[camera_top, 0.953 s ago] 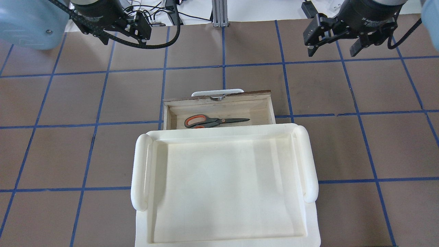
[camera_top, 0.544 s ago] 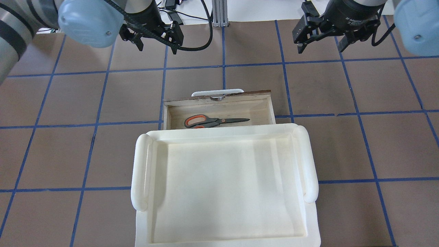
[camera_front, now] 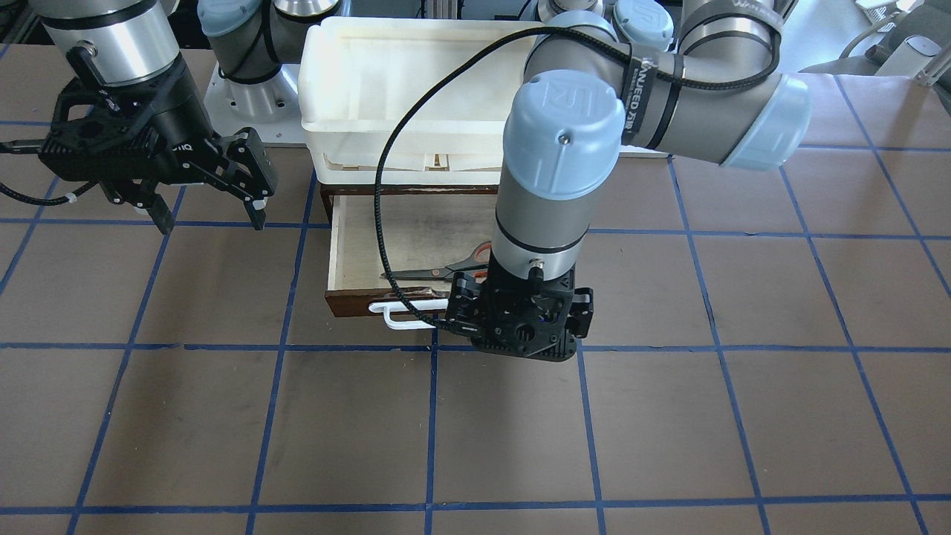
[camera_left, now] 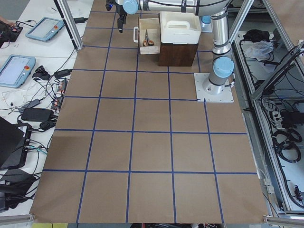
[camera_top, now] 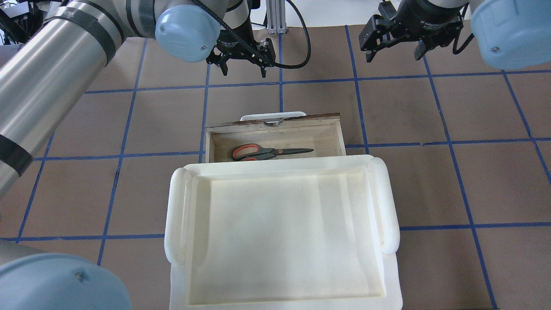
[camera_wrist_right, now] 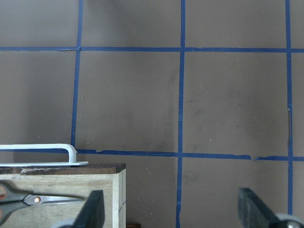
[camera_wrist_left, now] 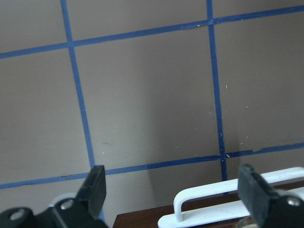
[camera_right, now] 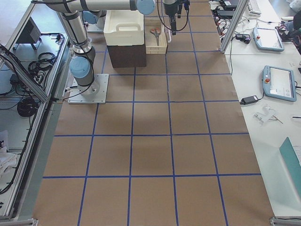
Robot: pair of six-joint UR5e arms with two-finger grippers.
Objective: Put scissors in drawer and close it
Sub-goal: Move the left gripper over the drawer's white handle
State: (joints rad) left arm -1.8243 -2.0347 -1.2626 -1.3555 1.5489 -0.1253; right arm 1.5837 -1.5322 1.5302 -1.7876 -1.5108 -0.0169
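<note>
Left end effector (camera_top: 242,66) has swung toward the drawer (camera_top: 275,140) handle, spread wide and empty; right end effector (camera_top: 394,51) likewise

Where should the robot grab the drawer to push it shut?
Probably the white handle on the drawer front. It is a long bar standing off the wood, so fingers fit around it. Come from the far side of the table, where the open left gripper hovers. The scissors already lie inside.

arms: silver tubes | joints: pale-blue caps | gripper (camera_front: 520,331): black | cables: black
</note>
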